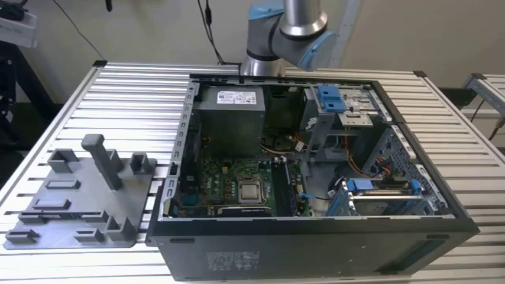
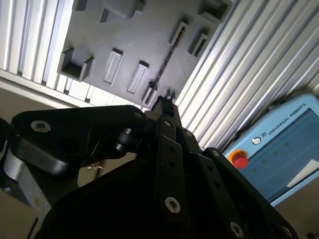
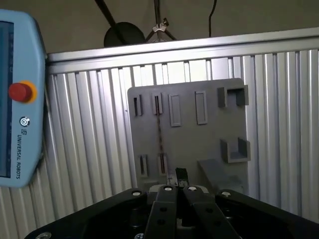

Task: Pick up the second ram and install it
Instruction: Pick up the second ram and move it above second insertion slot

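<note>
The second ram point(image 3: 160, 134) is standing on edge in slots of the holder plate point(image 3: 199, 144) on the counter point(image 3: 89, 149). The tool point(image 3: 180, 174) is hanging apart from it, jaws together, empty. Approaching skewed, it would be risking clipping the slots.

Exterior view: arm point(image 1: 285, 23) runs out of the top edge of the frame, and its base is partly hidden behind the PC case point(image 1: 316, 254). The case front is just inside the bottom edge. The pale object point(image 1: 16, 26) at upper left is cut by the corner, can't ID it.

Both wrist views: second ram point(image 3: 160, 132) point(image 2: 162, 69) is only a thin dark edge-on line on the holder plate point(image 3: 209, 144) point(image 2: 124, 40), no detail readable. The hand point(image 3: 180, 175) point(image 2: 164, 99) covers part of the plate's near edge but not the ram's near end. Teach pendant point(image 3: 20, 129) point(image 2: 284, 144) is cut by the frame edge.
</note>
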{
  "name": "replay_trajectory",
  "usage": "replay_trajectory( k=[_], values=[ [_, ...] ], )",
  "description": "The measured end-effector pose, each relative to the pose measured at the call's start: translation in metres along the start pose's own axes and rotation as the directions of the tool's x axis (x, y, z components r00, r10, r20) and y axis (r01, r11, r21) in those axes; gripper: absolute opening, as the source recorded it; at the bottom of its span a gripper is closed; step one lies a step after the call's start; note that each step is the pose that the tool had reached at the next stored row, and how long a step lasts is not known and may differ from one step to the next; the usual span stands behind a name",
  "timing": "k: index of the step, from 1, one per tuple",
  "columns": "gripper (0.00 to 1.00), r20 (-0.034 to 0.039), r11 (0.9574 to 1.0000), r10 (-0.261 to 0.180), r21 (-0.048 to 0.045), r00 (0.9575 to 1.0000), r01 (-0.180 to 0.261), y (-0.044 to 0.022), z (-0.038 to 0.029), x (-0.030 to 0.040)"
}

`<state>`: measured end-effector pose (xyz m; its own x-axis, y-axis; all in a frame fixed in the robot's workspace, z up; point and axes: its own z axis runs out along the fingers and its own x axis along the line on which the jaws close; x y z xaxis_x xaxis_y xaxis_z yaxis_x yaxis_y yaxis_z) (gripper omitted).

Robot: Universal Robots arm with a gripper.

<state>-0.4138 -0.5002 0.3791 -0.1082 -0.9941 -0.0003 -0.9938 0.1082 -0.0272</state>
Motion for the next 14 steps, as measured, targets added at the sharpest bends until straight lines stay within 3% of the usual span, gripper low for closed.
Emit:
replay_trajectory(
  k=[1, 3, 7, 14],
  values=[
    [0.11, 0.0007, 1.0, 0.0, 0.0077, 1.0, 0.0, 0.0014, 0.0, 0.0002],
    [0.11, 0.0014, 0.9999, -0.001, 0.0121, 1.0, 0.001, 0.0032, 0.0001, 0.0004],
    [0.11, 0.0019, 0.9997, -0.023, 0.0124, 0.9997, 0.023, 0.0045, 0.0001, 0.0006],
    [0.11, 0.002, 0.9996, -0.024, 0.0124, 0.9997, 0.024, 0.0047, 0.0, 0.0005]
  ],
)
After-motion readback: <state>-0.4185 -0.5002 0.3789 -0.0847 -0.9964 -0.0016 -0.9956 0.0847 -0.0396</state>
